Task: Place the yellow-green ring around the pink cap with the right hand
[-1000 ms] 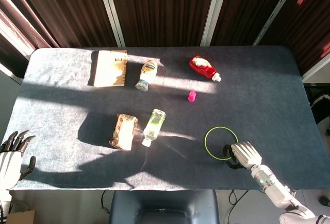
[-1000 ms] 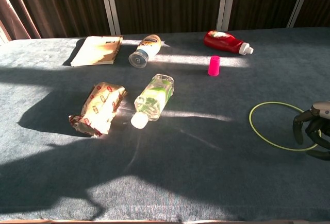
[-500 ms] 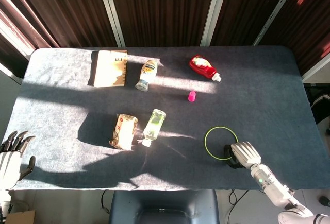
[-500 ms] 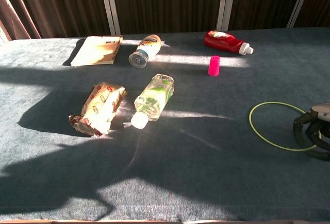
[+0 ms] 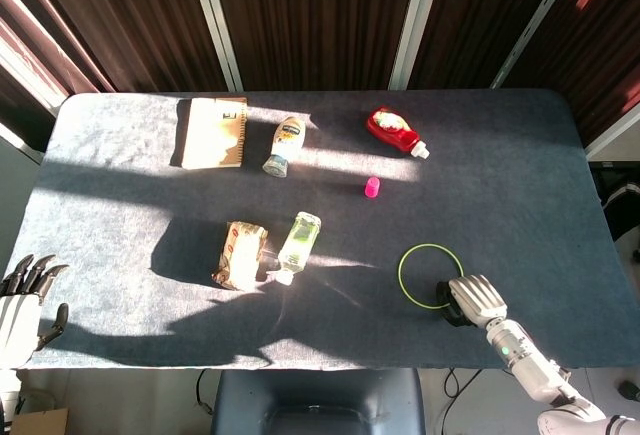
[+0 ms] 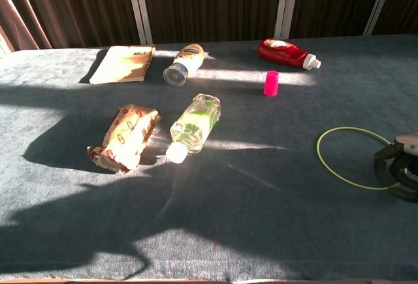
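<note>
The yellow-green ring (image 5: 400, 273) (image 6: 319, 157) lies flat on the grey cloth at the front right. My right hand (image 5: 470, 300) (image 6: 398, 165) sits at the ring's near right edge, its dark fingers curled tightly over the rim and gripping it. The pink cap (image 5: 371, 188) (image 6: 271, 83) stands upright farther back, in a strip of sunlight, well apart from the ring. My left hand (image 5: 22, 300) hangs off the table's front left corner with fingers spread, holding nothing.
A clear green-labelled bottle (image 5: 297, 243) and a snack packet (image 5: 240, 254) lie left of the ring. At the back are a tan notebook (image 5: 214, 132), a white bottle (image 5: 284, 145) and a red bottle (image 5: 395, 131), which lies just behind the cap.
The right hand's fingers have curled in tighter over the ring's near right rim, and the ring has shifted slightly to the right. The left hand has stayed put.
</note>
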{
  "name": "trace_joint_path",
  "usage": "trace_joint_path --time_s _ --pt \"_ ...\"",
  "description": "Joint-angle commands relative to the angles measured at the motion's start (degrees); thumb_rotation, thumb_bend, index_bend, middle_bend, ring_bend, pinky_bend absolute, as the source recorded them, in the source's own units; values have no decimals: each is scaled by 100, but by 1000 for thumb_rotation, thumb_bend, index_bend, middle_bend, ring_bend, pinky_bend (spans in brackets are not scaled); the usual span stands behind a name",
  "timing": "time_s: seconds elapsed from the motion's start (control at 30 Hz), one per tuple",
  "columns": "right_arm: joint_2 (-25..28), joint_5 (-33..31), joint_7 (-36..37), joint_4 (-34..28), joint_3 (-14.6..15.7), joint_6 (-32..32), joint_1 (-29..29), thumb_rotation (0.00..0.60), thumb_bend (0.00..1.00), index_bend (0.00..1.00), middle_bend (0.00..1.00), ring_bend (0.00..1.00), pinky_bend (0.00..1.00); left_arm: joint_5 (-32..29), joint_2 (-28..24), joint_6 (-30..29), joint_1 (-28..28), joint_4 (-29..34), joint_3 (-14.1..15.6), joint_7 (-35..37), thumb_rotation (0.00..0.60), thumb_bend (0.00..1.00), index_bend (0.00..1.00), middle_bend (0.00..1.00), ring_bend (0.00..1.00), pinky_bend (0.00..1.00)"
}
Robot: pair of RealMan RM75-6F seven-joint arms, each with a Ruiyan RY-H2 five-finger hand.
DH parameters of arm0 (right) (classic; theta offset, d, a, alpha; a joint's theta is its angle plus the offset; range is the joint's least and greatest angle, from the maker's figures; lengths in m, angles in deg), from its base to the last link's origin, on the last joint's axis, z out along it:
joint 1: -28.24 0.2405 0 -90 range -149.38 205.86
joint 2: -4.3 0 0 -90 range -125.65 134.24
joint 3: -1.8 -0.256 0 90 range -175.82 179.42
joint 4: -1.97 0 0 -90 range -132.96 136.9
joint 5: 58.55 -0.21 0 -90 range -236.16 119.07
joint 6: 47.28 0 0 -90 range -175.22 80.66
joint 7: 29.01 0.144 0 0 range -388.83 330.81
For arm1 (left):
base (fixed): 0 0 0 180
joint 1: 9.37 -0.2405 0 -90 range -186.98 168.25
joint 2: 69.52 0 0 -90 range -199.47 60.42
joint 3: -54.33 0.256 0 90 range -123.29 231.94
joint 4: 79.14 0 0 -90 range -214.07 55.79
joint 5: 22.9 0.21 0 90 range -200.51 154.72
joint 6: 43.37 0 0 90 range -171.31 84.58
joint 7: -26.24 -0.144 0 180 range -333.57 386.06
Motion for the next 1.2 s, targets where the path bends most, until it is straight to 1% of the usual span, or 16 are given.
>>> trace_joint_path --time_s 0.03,0.33,0.5,0.83,1.0,1.2 --pt "13 -16 -11 -22 -22 -54 -13 600 614 803 884 1000 1000 -6 0 7 2 2 0 -7 600 461 229 122 41 197" --pt "242 -20 -37 -324 -214 -423 -52 600 622 809 884 1000 1000 -32 2 35 9 10 1 -56 600 461 230 122 41 198" --pt "323 -30 -159 -460 -426 -722 -37 600 622 809 884 1000 1000 -40 8 53 18 15 2 -80 600 461 230 122 41 198" --pt "382 -244 -262 -704 -930 -1085 95 600 624 810 884 1000 1000 -56 -4 55 15 15 -3 -47 600 461 231 122 41 198" --pt "156 -365 -613 -528 -1214 -1250 291 600 624 810 884 1000 1000 -47 5 72 26 19 5 -83 600 463 230 122 41 198" --pt "-319 -565 -1036 -106 -1507 -1165 708 600 626 810 884 1000 1000 -57 10 84 29 26 8 -113 600 463 230 122 41 198"
